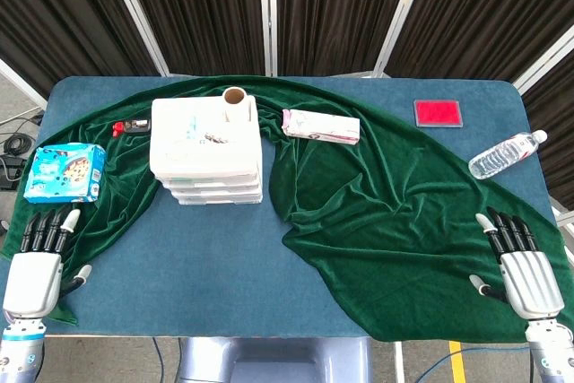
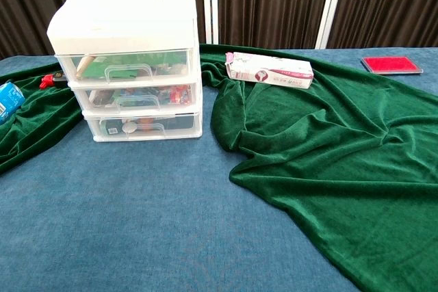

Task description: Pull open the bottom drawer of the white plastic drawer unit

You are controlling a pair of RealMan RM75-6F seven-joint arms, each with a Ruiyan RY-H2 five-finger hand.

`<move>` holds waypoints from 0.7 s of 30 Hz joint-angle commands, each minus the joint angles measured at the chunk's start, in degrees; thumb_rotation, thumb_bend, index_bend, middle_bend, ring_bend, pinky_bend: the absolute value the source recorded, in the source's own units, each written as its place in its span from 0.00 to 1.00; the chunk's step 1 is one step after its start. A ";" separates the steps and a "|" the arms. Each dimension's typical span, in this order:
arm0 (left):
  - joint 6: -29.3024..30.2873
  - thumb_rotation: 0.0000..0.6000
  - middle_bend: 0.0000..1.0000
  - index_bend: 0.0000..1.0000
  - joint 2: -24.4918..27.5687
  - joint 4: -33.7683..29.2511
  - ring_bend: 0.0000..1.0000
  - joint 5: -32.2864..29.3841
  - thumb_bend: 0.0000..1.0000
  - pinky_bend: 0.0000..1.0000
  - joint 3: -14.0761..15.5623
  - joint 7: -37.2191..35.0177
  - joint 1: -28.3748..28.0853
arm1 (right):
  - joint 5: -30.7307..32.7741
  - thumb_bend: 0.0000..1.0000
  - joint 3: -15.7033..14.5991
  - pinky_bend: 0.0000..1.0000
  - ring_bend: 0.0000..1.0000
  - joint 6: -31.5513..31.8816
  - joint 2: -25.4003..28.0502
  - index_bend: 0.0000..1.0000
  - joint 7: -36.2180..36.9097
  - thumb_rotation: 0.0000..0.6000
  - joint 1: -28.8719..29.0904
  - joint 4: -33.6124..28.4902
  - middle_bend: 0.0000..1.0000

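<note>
The white plastic drawer unit [image 1: 207, 152] [image 2: 127, 59] stands on the table's left half, with three clear-fronted drawers stacked. Its bottom drawer [image 2: 142, 125] sits flush with the frame, handle [image 2: 144, 127] facing the near edge. A cardboard tube [image 1: 237, 103] stands on the unit's top. My left hand [image 1: 38, 257] hovers at the near left corner, fingers apart, holding nothing. My right hand [image 1: 518, 261] hovers at the near right above the green cloth, fingers spread and empty. Neither hand shows in the chest view.
A green velvet cloth [image 1: 395, 204] [image 2: 342, 148] drapes over the table's right half and behind the unit. A pink-white box [image 1: 320, 126] [image 2: 269, 70], red pad [image 1: 438, 113] [image 2: 391, 65], water bottle [image 1: 505, 155], blue cookie pack [image 1: 65, 172] and small red-black item [image 1: 131, 126] lie around.
</note>
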 commanded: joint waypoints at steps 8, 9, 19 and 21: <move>-1.64 1.00 0.00 0.00 0.55 -1.01 0.00 0.92 0.19 0.00 -0.94 -0.43 0.89 | -0.24 0.06 -0.24 0.00 0.00 0.02 -0.09 0.03 -0.21 1.00 -0.03 -0.08 0.00; -1.84 1.00 0.00 0.00 0.60 -1.13 0.00 0.96 0.19 0.00 -1.07 -0.56 0.91 | -0.20 0.06 -0.21 0.00 0.00 -0.02 -0.12 0.03 -0.25 1.00 0.01 -0.07 0.00; -4.88 1.00 0.00 0.00 0.90 -2.25 0.00 0.58 0.19 0.00 -1.73 -0.83 1.02 | 0.05 0.06 -0.30 0.00 0.00 -0.19 0.04 0.03 -0.29 1.00 -0.05 -0.30 0.00; -5.00 1.00 0.00 0.00 0.69 -2.54 0.00 0.74 0.21 0.00 -1.92 -1.47 1.12 | 0.00 0.06 -0.31 0.00 0.00 -0.04 0.20 0.03 0.01 1.00 -0.12 -0.40 0.00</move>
